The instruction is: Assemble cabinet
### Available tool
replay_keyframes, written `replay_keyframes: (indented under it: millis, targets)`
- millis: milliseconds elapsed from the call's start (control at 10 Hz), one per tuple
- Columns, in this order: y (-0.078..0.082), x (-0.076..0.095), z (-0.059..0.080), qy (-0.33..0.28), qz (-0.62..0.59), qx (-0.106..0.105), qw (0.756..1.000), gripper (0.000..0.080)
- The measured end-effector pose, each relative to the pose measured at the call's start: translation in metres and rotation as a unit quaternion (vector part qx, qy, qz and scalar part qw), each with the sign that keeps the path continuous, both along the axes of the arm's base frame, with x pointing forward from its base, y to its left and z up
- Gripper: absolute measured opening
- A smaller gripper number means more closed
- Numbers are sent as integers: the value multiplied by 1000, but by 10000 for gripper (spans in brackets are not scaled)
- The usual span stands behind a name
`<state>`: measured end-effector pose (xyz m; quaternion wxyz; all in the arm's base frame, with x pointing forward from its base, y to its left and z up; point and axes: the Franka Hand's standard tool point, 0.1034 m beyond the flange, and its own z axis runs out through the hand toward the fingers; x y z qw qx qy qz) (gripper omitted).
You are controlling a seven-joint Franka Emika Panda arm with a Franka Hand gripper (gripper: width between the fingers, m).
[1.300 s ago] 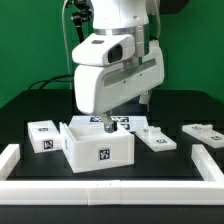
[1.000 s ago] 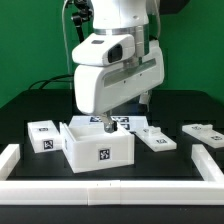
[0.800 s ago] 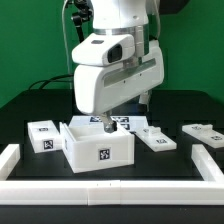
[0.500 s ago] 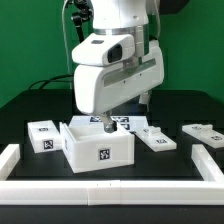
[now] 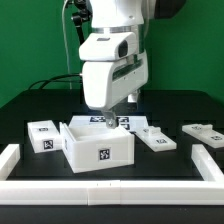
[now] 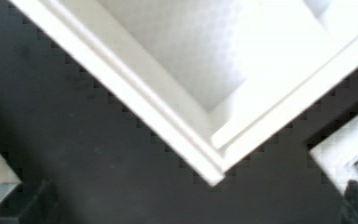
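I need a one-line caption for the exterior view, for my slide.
Panda gripper at the rear wall of the white cabinet, with small tagged blocks on both sides.

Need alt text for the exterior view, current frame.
A white robot arm holds its gripper at the rear wall of the open white cabinet on a black table. Small white tagged blocks lie on both sides of it.

The cabinet is white, with a black-and-white square tag on its front face. The table is black, the wall behind it green. The arm is white (one dark oval patch on its side). The small blocks are white, tagged likewise.
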<state>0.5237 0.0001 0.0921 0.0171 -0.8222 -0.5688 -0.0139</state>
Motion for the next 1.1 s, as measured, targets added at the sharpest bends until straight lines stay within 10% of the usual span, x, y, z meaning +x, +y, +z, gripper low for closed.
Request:
replay_keyframes:
  millis: [1100]
  targets:
    - [-34, -42, -18, -41, 191, -24, 980, 798]
